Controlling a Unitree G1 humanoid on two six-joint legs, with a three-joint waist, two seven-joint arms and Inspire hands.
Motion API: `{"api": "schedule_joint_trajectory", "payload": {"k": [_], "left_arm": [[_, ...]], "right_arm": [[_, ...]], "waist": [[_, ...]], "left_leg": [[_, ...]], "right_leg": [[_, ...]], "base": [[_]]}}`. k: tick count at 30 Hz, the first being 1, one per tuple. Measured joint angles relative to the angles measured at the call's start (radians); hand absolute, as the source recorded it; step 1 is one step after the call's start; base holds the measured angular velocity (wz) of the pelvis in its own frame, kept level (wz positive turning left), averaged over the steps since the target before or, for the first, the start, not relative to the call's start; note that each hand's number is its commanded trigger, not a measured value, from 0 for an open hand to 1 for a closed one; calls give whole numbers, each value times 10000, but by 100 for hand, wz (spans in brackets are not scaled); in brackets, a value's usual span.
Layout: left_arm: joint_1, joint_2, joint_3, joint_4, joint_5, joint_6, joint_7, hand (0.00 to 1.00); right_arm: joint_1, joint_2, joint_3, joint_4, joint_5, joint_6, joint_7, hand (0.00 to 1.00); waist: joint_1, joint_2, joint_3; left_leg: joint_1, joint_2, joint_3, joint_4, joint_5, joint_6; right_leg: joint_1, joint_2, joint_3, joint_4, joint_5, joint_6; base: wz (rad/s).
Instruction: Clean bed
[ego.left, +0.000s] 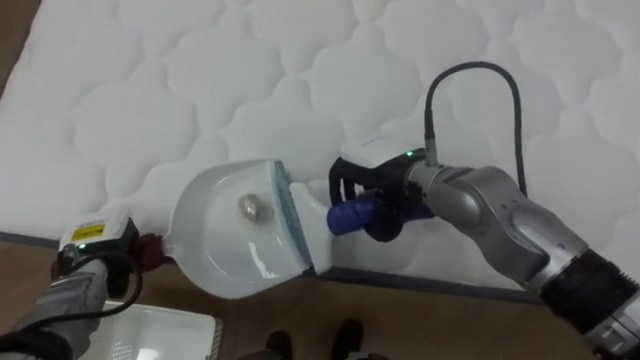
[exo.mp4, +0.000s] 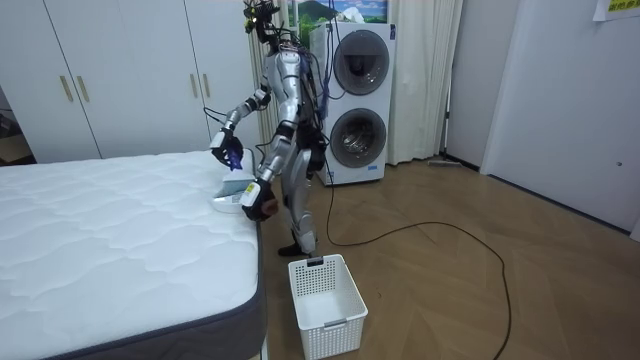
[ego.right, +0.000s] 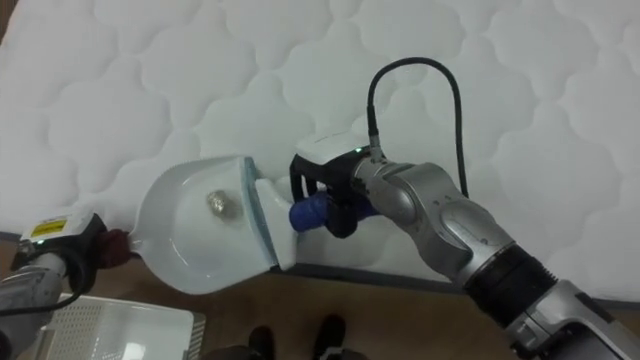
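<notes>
I stand at the side edge of a white quilted mattress (ego.left: 250, 80). A white dustpan (ego.left: 215, 255) sits at that edge, half over the floor, with a small crumpled grey ball (ego.left: 250, 208) lying in it. My left hand (ego.left: 110, 262) at the lower left grips the dustpan's dark red handle (ego.left: 150, 250). My right hand (ego.left: 385, 205) is shut on the blue handle (ego.left: 345, 216) of a white brush (ego.left: 303, 225). The brush's pale blue bristles (ego.left: 283, 200) rest against the dustpan's mouth. In the room view the dustpan (exo.mp4: 228, 200) lies at the bed's side edge.
A white slatted plastic basket (exo.mp4: 325, 292) stands on the wooden floor by my feet, its rim (ego.left: 150, 330) at the bottom left. White wardrobes (exo.mp4: 120, 75) and stacked washing machines (exo.mp4: 357, 100) line the far wall.
</notes>
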Motion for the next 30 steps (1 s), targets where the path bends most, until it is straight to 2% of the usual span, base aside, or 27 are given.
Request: {"api": "schedule_joint_trajectory", "payload": {"k": [9, 20, 26, 30], "left_arm": [[22, -38, 41, -3, 7, 1, 15, 100], [41, -37, 55, 8, -3, 0, 23, 100], [165, -43, 35, 24, -210, -17, 25, 100], [455, -103, 52, -1, -396, -69, 129, 100]], "right_arm": [[-4, 248, -96, -306, 83, -17, 547, 100], [-3, 363, -96, -354, 921, -432, 886, 100], [130, 264, -74, -319, 1223, -645, 832, 100], [270, 5, -28, -159, 1193, -810, 484, 100]], "waist": [[6, 39, -6], [20, 62, -1], [3, 64, 0], [-2, 83, 13]], "left_leg": [[1, -48, 9, -14, 1, 0], [-2, -70, 59, -59, 1, 0], [18, -61, 42, -31, 1, 2], [168, -71, 20, -51, -1, 4]], "right_leg": [[-85, -52, 35, 177, -80, 5], [-167, -65, 104, 210, -100, 5], [-82, -61, 76, 157, -96, 11], [82, -70, 53, 192, -109, 40]], "base": [[0], [-1], [0], [0]]}}
